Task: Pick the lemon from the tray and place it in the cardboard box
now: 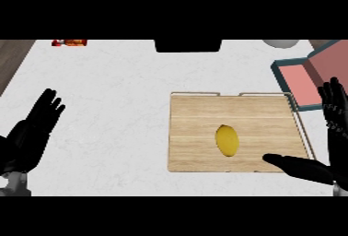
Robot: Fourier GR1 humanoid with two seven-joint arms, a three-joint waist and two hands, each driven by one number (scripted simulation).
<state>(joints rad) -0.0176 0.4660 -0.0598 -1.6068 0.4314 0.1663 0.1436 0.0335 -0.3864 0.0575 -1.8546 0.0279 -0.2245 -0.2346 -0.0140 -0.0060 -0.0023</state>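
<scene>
Head view: one lemon (228,139) on one tray (197,115).

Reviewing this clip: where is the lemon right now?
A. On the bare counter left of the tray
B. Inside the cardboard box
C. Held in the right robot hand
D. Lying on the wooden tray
D: the lemon lies on the wooden tray, with the right robot hand open beside it, not holding it.
</scene>
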